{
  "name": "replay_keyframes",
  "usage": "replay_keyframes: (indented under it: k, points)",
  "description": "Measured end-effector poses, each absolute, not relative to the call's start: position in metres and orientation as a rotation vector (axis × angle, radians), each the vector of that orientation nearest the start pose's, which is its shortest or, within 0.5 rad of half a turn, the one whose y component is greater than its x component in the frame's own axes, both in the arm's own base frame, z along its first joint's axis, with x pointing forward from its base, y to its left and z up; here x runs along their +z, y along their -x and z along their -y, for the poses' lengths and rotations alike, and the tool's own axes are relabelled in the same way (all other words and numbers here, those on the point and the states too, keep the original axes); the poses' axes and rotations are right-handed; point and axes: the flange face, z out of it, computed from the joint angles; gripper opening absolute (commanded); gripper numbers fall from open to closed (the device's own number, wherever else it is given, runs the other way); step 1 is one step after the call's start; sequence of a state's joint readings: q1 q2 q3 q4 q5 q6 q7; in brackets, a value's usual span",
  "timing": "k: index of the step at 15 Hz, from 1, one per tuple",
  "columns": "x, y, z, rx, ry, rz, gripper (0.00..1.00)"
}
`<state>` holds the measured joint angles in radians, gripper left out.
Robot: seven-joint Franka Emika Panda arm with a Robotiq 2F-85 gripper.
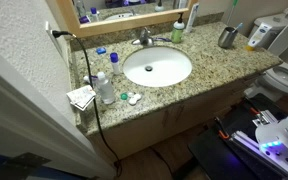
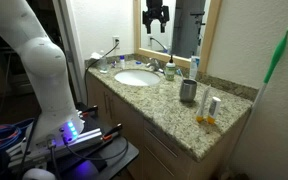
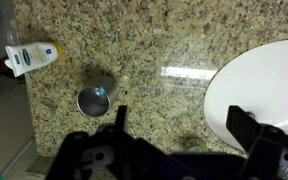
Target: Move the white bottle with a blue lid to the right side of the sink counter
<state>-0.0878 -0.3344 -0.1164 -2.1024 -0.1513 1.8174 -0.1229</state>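
Note:
The small white bottle with a blue lid point(image 1: 114, 58) stands on the granite sink counter point(image 1: 209, 62), left of the oval white basin point(image 1: 156, 67) and near the wall. It is out of the wrist view. My gripper point(image 3: 181, 125) is open and empty. It hangs high above the counter between the basin point(image 3: 269, 85) and a metal cup point(image 3: 94, 99), far from the bottle. It shows dark against the mirror in an exterior view point(image 2: 156, 15).
A clear plastic bottle point(image 1: 104, 88) and small items sit at the counter's front left. A green bottle point(image 1: 177, 32) stands by the chrome faucet point(image 1: 144, 38). On the right are the metal cup point(image 1: 227, 37) and a white and yellow tube point(image 3: 29, 57). A power cord point(image 1: 89, 75) hangs on the left.

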Motion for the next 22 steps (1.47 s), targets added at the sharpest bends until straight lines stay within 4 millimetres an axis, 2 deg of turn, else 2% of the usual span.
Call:
replay_keyframes:
  k: [3, 4, 8, 9, 13, 14, 16, 20, 21, 22]
  points:
    - [0.561, -0.448, 0.109, -0.051, 3.254, -0.063, 1.0]
    - [0.562, -0.45, 0.103, -0.057, 3.252, -0.043, 1.0]
    - [0.571, -0.461, 0.038, -0.105, 3.222, 0.15, 1.0]
    - [0.573, -0.462, 0.028, -0.112, 3.218, 0.176, 1.0]
    - [0.572, -0.462, 0.022, -0.096, 3.222, 0.203, 1.0]
    - [0.569, -0.464, 0.014, -0.082, 3.218, 0.279, 1.0]
    - [0.563, -0.472, -0.02, -0.066, 3.202, 0.453, 1.0]
    - [0.561, -0.5, -0.119, -0.114, 3.133, 0.809, 1.0]
    - [0.56, -0.509, -0.133, -0.124, 3.095, 0.865, 1.0]
    - [0.558, -0.517, -0.14, -0.124, 3.073, 0.896, 1.0]
